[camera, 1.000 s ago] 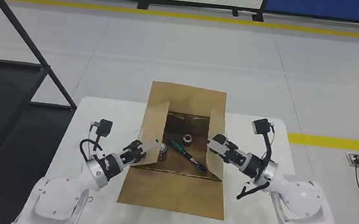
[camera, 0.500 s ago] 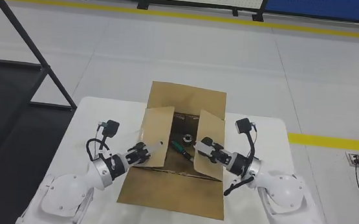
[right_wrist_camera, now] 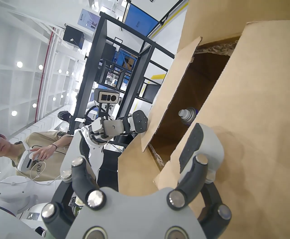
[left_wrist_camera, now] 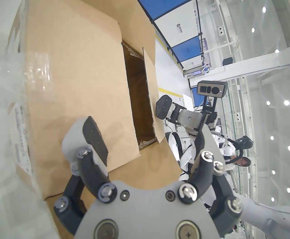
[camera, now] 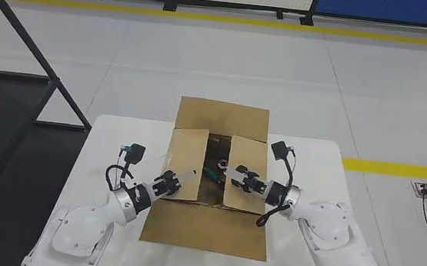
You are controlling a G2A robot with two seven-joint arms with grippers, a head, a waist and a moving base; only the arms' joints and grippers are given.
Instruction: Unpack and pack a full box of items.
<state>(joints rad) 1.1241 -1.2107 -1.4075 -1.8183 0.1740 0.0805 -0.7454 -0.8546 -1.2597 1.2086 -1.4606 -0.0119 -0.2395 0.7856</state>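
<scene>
— Jaws first: how do they stand?

— Left jaws are released, fingers spread wide, with one pad (left_wrist_camera: 95, 140) against the outer face of the left side flap (camera: 186, 165). Right jaws are released too, with one pad (right_wrist_camera: 192, 147) on the right side flap (camera: 246, 175).

— And the box?

— The box (camera: 204, 229) sits on the white counter (camera: 120, 136), both side flaps leaning inward. Inside lie a green-handled tool (camera: 211, 172) and a spray can (right_wrist_camera: 187, 114).

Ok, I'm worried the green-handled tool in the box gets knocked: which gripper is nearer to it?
Right. The right gripper rests on the right flap, just beside the green-handled tool; the left gripper is out on the left flap, farther away.
</scene>
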